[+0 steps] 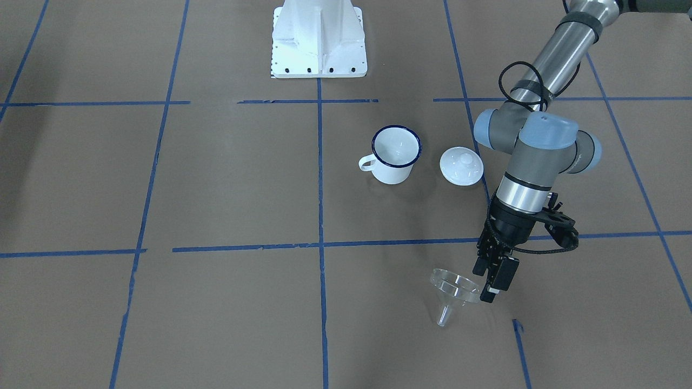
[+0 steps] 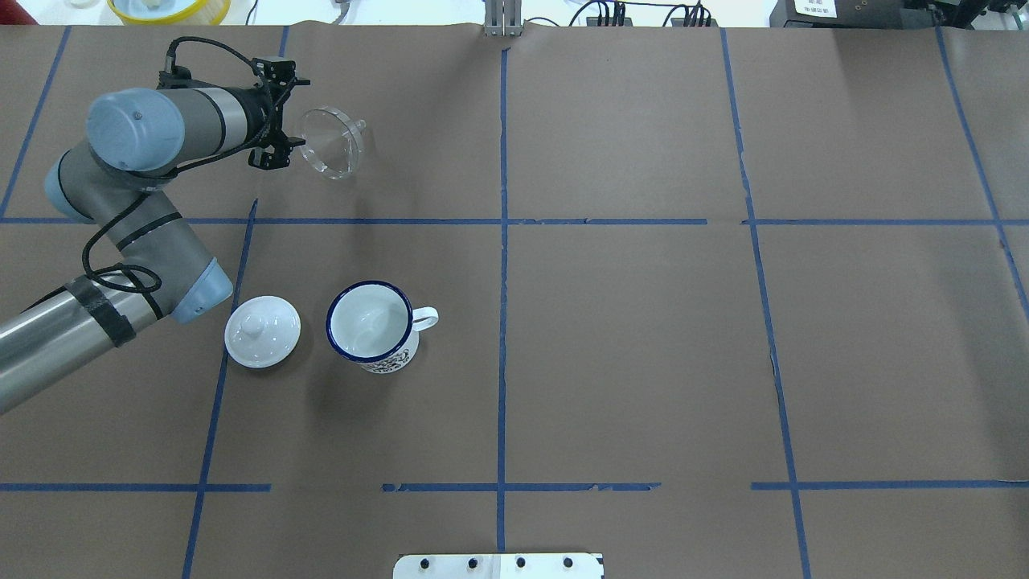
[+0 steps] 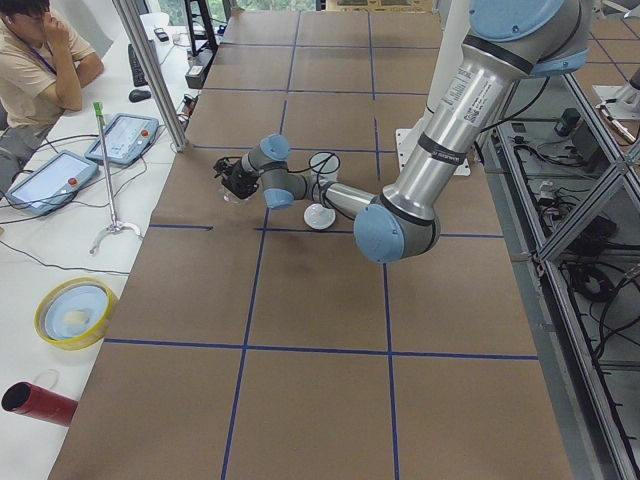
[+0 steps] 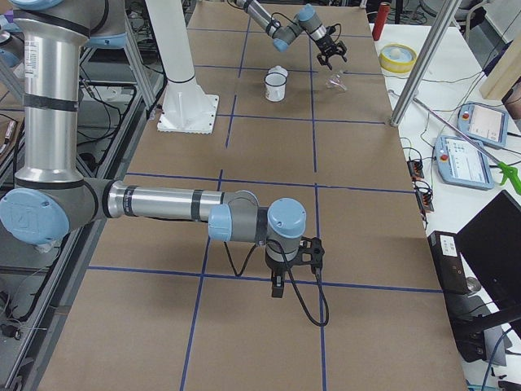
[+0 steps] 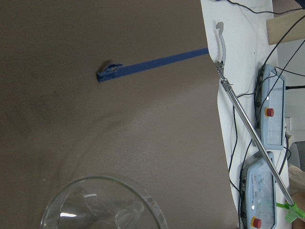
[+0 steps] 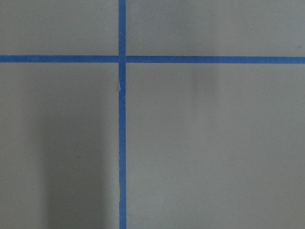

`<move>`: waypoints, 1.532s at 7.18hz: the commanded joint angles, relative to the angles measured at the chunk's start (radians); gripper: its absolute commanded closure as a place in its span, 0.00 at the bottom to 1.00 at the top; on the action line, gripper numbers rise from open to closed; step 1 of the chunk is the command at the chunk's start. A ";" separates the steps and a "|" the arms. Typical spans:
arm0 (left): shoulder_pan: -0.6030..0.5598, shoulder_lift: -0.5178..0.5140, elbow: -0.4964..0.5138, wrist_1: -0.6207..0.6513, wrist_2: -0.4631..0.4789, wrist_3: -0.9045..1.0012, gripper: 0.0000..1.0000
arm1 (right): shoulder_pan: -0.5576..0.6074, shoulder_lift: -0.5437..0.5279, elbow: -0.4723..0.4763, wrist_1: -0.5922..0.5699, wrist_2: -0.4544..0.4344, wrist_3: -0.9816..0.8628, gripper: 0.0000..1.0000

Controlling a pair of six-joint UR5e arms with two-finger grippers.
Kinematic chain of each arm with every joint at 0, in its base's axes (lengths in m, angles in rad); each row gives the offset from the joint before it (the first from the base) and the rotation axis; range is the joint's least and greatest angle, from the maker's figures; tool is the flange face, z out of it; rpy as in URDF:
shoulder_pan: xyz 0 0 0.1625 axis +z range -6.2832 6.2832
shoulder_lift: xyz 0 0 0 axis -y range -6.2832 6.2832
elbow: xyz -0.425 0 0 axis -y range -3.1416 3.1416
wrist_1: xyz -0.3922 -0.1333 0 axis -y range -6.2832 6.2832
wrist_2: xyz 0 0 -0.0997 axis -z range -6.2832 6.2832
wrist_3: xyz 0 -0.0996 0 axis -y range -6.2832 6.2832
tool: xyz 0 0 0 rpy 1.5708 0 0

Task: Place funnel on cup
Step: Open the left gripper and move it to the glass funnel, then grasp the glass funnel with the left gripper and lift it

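The clear plastic funnel (image 1: 454, 290) is tilted on its side at the far left of the table, spout pointing away from the robot. It also shows in the overhead view (image 2: 328, 145) and fills the bottom of the left wrist view (image 5: 105, 205). My left gripper (image 1: 489, 286) (image 2: 291, 146) is angled down, its fingers open at the funnel's rim. I cannot tell whether the funnel touches the paper. The white enamel cup (image 1: 394, 156) (image 2: 370, 322) with a dark blue rim stands upright and empty, well apart from the funnel. My right gripper (image 4: 277, 287) hangs over the table far away; it is open.
A round white knobbed lid (image 1: 461, 166) (image 2: 262, 331) lies beside the cup, under the left arm's elbow. The white robot base (image 1: 319, 38) stands behind. Blue tape lines cross the brown paper. A metal pole (image 4: 415, 73) and control tablets stand at the far table edge.
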 commanded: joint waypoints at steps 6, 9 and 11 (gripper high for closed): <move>0.012 -0.074 0.066 -0.023 0.002 -0.003 0.29 | 0.000 0.000 0.000 0.000 0.000 0.000 0.00; 0.019 -0.076 0.066 -0.023 0.003 -0.001 1.00 | 0.000 0.000 0.000 0.000 0.000 0.000 0.00; 0.021 -0.076 0.058 -0.023 0.006 -0.001 1.00 | 0.000 0.000 0.000 0.000 0.000 0.000 0.00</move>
